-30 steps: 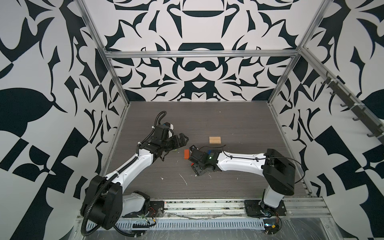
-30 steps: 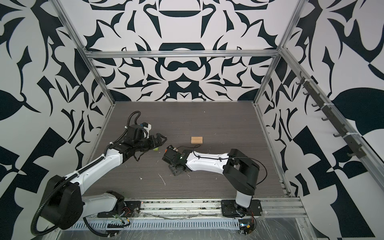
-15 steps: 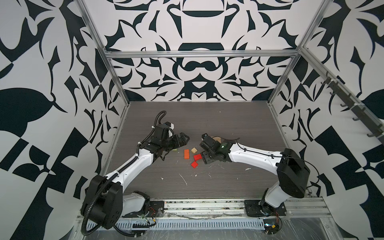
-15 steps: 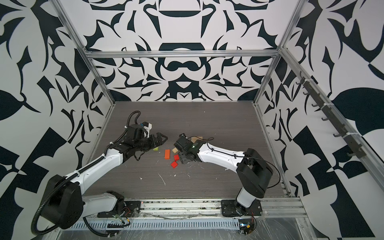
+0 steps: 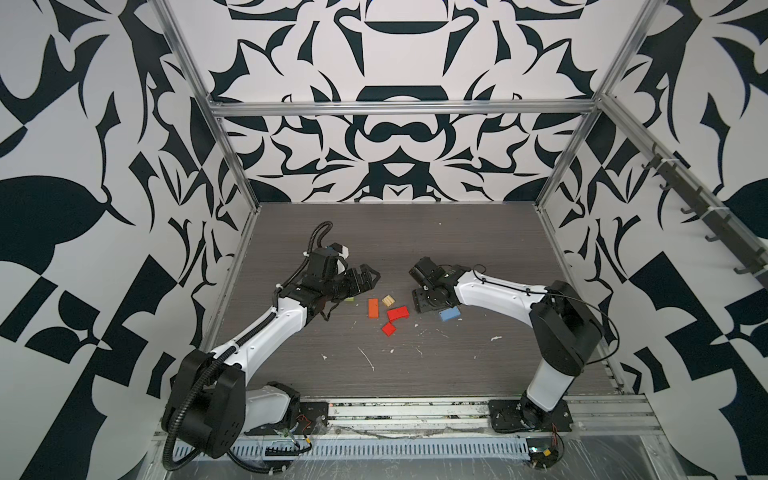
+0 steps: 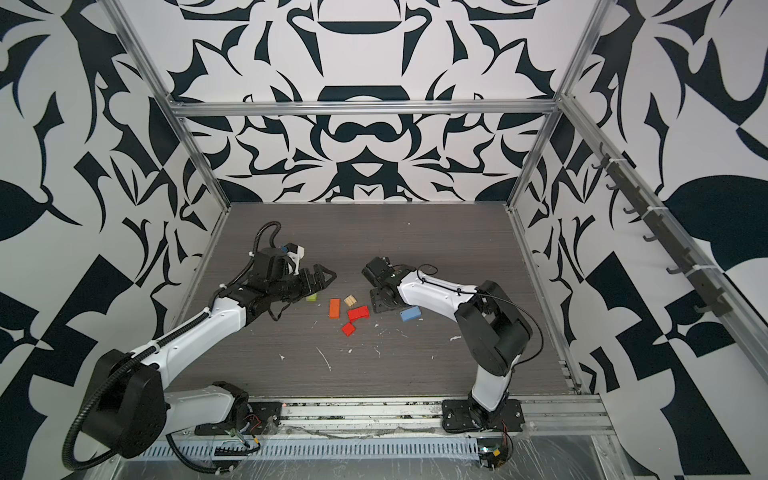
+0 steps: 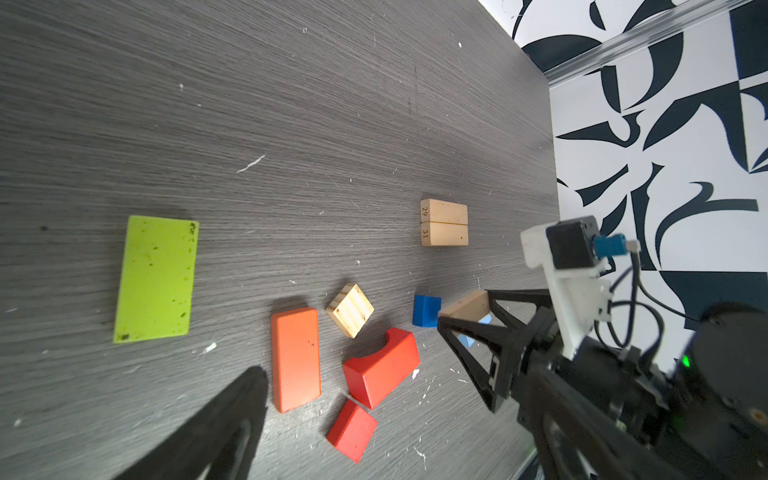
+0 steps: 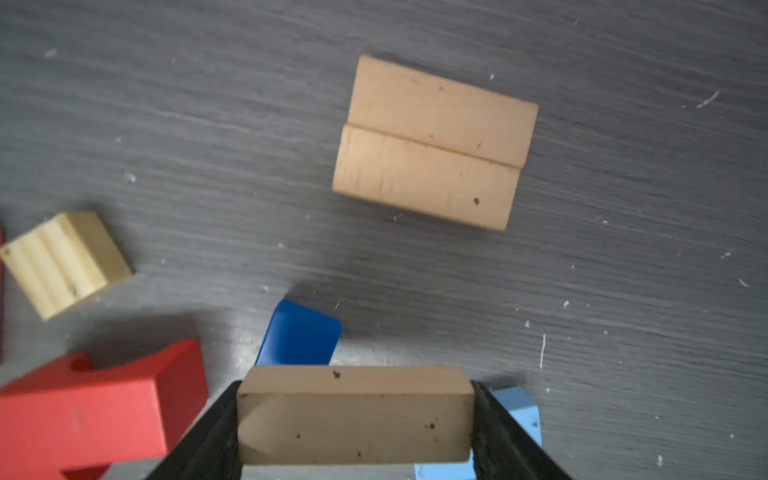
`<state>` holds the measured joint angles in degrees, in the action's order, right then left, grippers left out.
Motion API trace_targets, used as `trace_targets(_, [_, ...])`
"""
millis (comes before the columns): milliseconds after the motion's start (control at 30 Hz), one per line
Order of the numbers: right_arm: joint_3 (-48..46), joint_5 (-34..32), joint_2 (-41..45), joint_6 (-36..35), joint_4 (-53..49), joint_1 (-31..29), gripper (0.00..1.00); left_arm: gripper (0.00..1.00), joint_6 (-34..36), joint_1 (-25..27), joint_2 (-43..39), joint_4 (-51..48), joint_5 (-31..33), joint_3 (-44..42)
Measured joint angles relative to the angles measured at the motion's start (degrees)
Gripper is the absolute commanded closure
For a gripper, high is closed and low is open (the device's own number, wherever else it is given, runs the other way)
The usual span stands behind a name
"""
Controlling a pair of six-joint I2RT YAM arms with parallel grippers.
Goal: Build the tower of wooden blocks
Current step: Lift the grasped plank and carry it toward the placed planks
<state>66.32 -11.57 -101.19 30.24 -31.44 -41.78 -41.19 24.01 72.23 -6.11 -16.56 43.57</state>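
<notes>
Placement of a tan oblong is the step in hand, as I judge it. No tower stands yet: the wooden blocks lie loose on the table (image 5: pixel 415 374) around its middle, between the two arms.

The right gripper (image 8: pixel 356 440) has its jaws closed on the short ends of a held tan oblong (image 8: pixel 353 399), carried just above the table. Just beyond it lies a pair of tan oblongs (image 8: pixel 434 143), flat, long sides touching; this looks like the base course. In both top views the right arm hides that pair.

The left gripper (image 5: pixel 370 279) hovers with its jaws spread wide and holds nothing. A lime green block (image 7: pixel 156 278) lies flat below it, leftmost of the set.

To the right of the green one lie:
- an orange oblong (image 7: pixel 296 357)
- a striped tan cube (image 7: pixel 350 309)
- a red notched block (image 7: pixel 382 365)
- a red cube (image 7: pixel 352 430), nearest of the group
- a dark blue cube (image 7: pixel 426 310), close under the right gripper
- a light blue block (image 5: pixel 449 313), on the near right side of that gripper

The next move calls for carrying the held oblong over the tan pair, setting it level, probably crosswise so it bridges the seam, and lowering it until it rests before the jaws part. The pair is loose, so a sideways nudge on the way down could split it. The dark blue cube sits close to the path, so a low travel risks clipping it.
</notes>
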Motion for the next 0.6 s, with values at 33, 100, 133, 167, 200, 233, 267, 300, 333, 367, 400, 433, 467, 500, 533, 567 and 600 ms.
trace_targets(33, [0.4, 0.0, -0.4, 0.3, 0.0, 0.3, 0.29, 0.0, 0.0, 0.0, 0.0, 0.2, 0.0, -0.1])
trace_targets(100, [1.1, 0.0, -1.3, 1.3, 0.3, 0.9, 0.29, 0.01, -0.2, 0.0, 0.0, 0.4, 0.0, -0.1])
trace_targets(133, [1.4, 0.0, -1.7, 1.6, 0.4, 1.2, 0.29, 0.01, -0.2, 0.0, 0.0, 0.6, 0.0, -0.1])
trace_targets(167, [1.7, 0.0, -2.0, 2.0, 0.5, 1.4, 0.29, 0.01, -0.2, 0.0, 0.0, 0.7, 0.0, -0.1])
trace_targets(200, [1.9, 0.0, -2.3, 2.3, 0.5, 1.6, 0.29, 0.0, -0.3, 0.0, 0.0, 0.8, 0.0, -0.1])
trace_targets(233, [2.2, 0.0, -2.6, 2.6, 0.5, 1.8, 0.29, 0.01, -0.3, 0.0, 0.0, 0.8, 0.0, -0.1])
trace_targets(267, [2.4, 0.0, -2.9, 2.9, 0.5, 2.1, 0.29, 0.0, -0.3, 0.0, 0.0, 0.7, 0.0, -0.1])
trace_targets(300, [2.7, 0.0, -3.3, 3.1, 0.6, 2.3, 0.29, 0.0, -0.4, 0.0, 0.0, 0.8, 0.0, -0.1])
trace_targets(333, [2.8, 0.1, -3.5, 3.2, 0.7, 2.4, 0.29, 0.0, -0.4, 0.0, 0.0, 0.8, 0.0, -0.1])
trace_targets(367, [3.0, 0.1, -3.7, 3.3, 0.8, 2.6, 0.29, 0.01, -0.4, 0.0, 0.0, 0.8, 0.0, -0.1])
trace_targets(400, [3.0, 0.1, -3.9, 3.5, 1.0, 2.8, 0.29, 0.01, -0.4, 0.0, 0.0, 0.7, 0.0, -0.1])
trace_targets(433, [3.0, 0.1, -4.0, 3.7, 1.1, 2.9, 0.29, 0.01, -0.4, 0.0, 0.0, 0.8, 0.0, -0.1])
trace_targets(467, [3.0, 0.1, -4.2, 3.8, 1.0, 3.1, 0.29, 0.0, -0.4, 0.0, 0.0, 0.8, 0.0, -0.1])
trace_targets(500, [3.1, 0.2, -4.3, 3.9, 1.1, 3.2, 0.29, 0.0, -0.4, 0.0, 0.0, 0.8, 0.0, -0.1])
trace_targets(533, [3.2, 0.2, -4.6, 4.0, 1.1, 3.3, 0.29, 0.01, -0.4, 0.0, 0.0, 0.8, 0.0, -0.1])
trace_targets(567, [3.3, 0.2, -4.8, 4.1, 1.1, 3.4, 0.29, 0.01, -0.4, 0.0, 0.0, 0.8, 0.0, -0.1])
trace_targets(600, [3.5, 0.2, -5.1, 4.1, 1.1, 3.5, 0.29, 0.01, -0.4, 0.0, 0.0, 0.8, 0.0, -0.1])
